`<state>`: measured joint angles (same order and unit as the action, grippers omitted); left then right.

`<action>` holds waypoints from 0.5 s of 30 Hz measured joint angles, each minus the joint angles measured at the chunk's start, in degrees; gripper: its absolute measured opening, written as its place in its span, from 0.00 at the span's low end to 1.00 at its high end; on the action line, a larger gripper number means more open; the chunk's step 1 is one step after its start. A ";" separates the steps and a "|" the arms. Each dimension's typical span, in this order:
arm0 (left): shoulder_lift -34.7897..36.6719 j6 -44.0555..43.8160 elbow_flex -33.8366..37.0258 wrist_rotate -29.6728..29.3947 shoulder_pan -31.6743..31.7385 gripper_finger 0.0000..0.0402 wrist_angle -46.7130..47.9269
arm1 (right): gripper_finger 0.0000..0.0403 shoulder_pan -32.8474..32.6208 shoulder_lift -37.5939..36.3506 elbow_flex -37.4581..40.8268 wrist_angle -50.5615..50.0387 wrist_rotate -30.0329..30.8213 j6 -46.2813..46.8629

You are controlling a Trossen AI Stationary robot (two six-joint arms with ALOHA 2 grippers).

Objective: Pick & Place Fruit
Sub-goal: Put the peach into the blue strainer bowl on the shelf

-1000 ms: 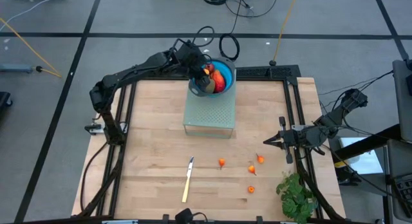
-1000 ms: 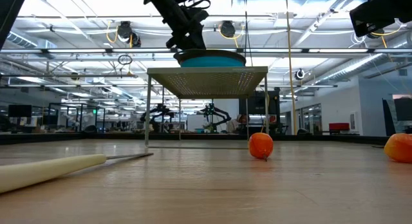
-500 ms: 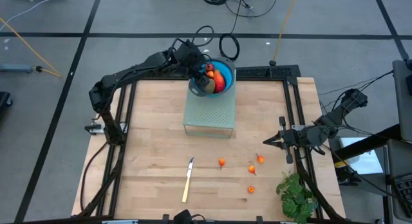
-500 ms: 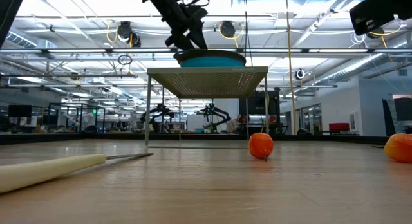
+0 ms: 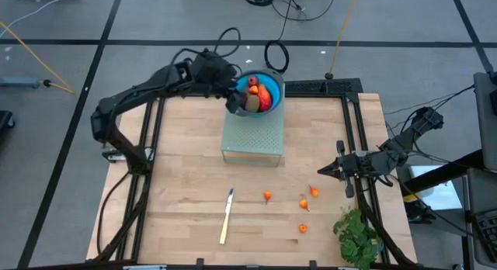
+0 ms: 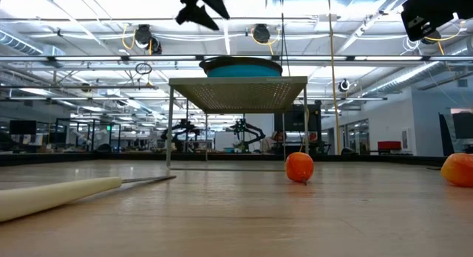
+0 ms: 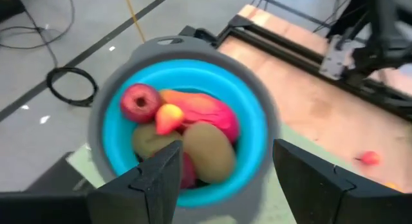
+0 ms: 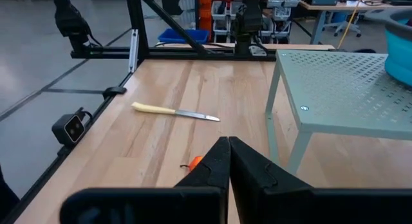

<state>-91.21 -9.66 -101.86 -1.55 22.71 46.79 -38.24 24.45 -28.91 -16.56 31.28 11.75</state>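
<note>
A blue bowl [image 5: 256, 92] [image 7: 187, 130] stands on a pale green perforated stand [image 5: 251, 132]. In it lie a dark red ball [image 7: 140, 102], the red-orange oblong [image 7: 207, 112], two olive-brown kiwis [image 7: 210, 149] and one tiny orange bit [image 7: 168, 116]. My left gripper [image 5: 222, 77] [image 7: 225, 179] hangs open and empty above the bowl's left side, high in the low view [image 6: 201, 6]. Several tiny orange bits [image 5: 267, 195] [image 5: 303, 202] lie on the table. My right gripper [image 5: 322, 171] [image 8: 228, 161] waits shut near the table's right edge, above one bit [image 8: 193, 163].
A pale-handled knife [image 5: 226, 216] [image 8: 174, 111] lies near the table's near edge. A leafy green bunch [image 5: 357, 235] sits at the near right corner. Dark frame rails run along the table's sides. Bare wood shows between the stand and the knife.
My left gripper has risen from just over the bowl and drawn back toward the table's left, and it holds nothing now. The bowl and stand have stayed in place. My right arm has kept still.
</note>
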 joint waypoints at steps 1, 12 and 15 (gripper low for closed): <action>0.64 -0.90 0.00 0.02 -0.60 0.60 0.21 | 0.00 -0.01 -0.02 0.00 0.01 0.00 0.00; 3.41 -9.46 0.00 0.11 -8.86 0.60 8.03 | 0.00 -0.02 -0.01 0.00 0.01 -0.03 3.80; 3.51 -12.94 0.00 0.21 -10.97 0.60 10.49 | 0.00 0.00 -0.01 0.00 -0.01 -0.05 5.44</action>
<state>-87.71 -22.60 -101.86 -1.34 11.74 57.28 -38.24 24.44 -28.91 -16.57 31.23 17.19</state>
